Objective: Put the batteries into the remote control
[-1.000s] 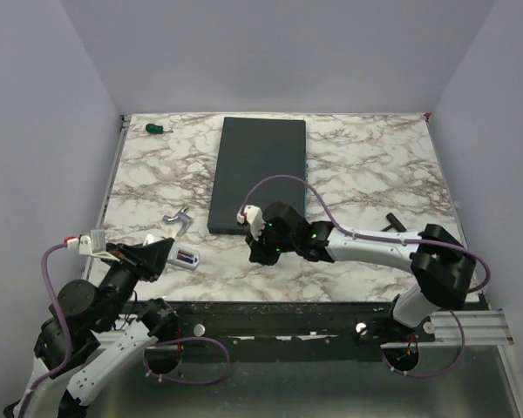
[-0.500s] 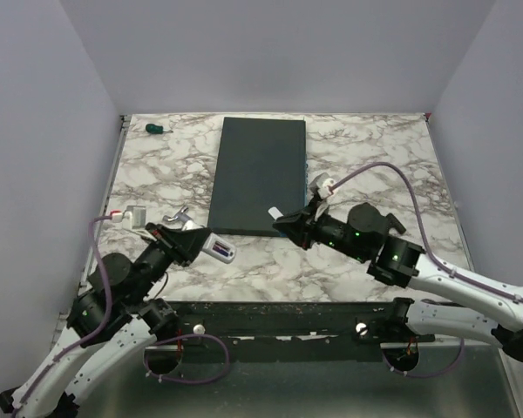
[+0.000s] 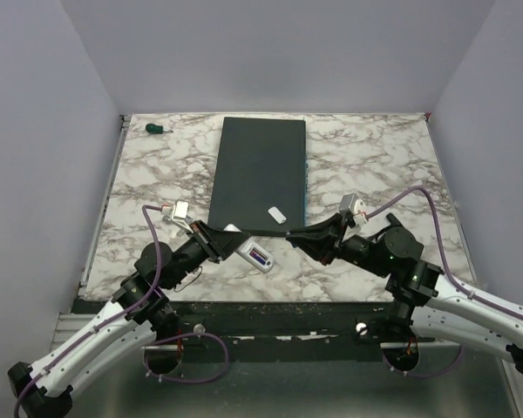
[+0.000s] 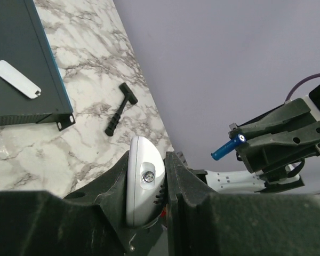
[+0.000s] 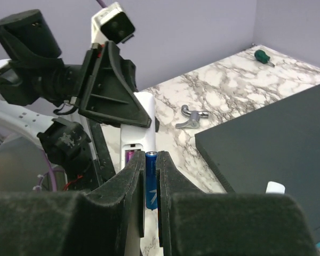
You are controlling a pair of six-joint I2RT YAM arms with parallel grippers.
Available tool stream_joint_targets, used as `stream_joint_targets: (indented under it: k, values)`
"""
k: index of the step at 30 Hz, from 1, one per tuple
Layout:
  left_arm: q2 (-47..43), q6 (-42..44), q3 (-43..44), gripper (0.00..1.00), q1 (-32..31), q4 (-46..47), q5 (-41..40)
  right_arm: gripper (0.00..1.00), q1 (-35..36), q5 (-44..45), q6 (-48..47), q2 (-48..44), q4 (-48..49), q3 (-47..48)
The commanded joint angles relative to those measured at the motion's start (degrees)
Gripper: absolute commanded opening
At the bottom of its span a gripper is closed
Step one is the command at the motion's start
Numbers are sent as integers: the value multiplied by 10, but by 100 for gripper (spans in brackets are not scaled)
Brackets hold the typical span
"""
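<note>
My left fingers (image 4: 113, 184) are clenched on the white remote control (image 4: 143, 184). Over the last second I have swung it in from the left edge of the counter (image 3: 366, 165), and it now hangs above the near middle with its bay turned toward my other arm. My right fingers (image 5: 132, 184) grip the blue battery (image 5: 151, 181) and have drawn back from their reach across, so the battery now faces the remote, close but apart. A purple-blue battery (image 5: 130, 156) already sits in the bay, and the slot beside it looks free. I judge one cell is left to seat. The white cover piece (image 3: 277, 214) lies on the dark slab (image 3: 257, 165).
</note>
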Motion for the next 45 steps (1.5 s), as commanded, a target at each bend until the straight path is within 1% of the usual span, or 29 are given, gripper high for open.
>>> stream_joint_targets:
  k: [1, 7, 12, 16, 22, 28, 37, 45]
  values:
    - [12, -54, -16, 0, -4, 115, 15, 1, 1, -62, -17, -2, 72, -15]
    - [39, -52, 2, 0, -4, 101, 10, 1, 0, -96, 10, 46, 97, -15]
    - [30, -56, 1, 0, -6, 82, -13, 1, 0, -106, 29, 70, 136, -21]
    - [29, -48, 7, 0, -6, 71, -13, 1, 0, -120, 39, 86, 157, -24]
    - [44, -55, 1, 0, -7, 93, 1, 1, 0, -142, 58, 127, 184, -26]
    - [53, -68, -12, 0, -7, 121, 20, 1, 0, -144, 48, 147, 192, -23]
    - [35, -76, -30, 0, -7, 124, 25, 1, 1, -135, 41, 157, 201, -38]
    - [43, -77, -31, 0, -7, 131, 43, 1, 0, -134, 29, 170, 213, -37]
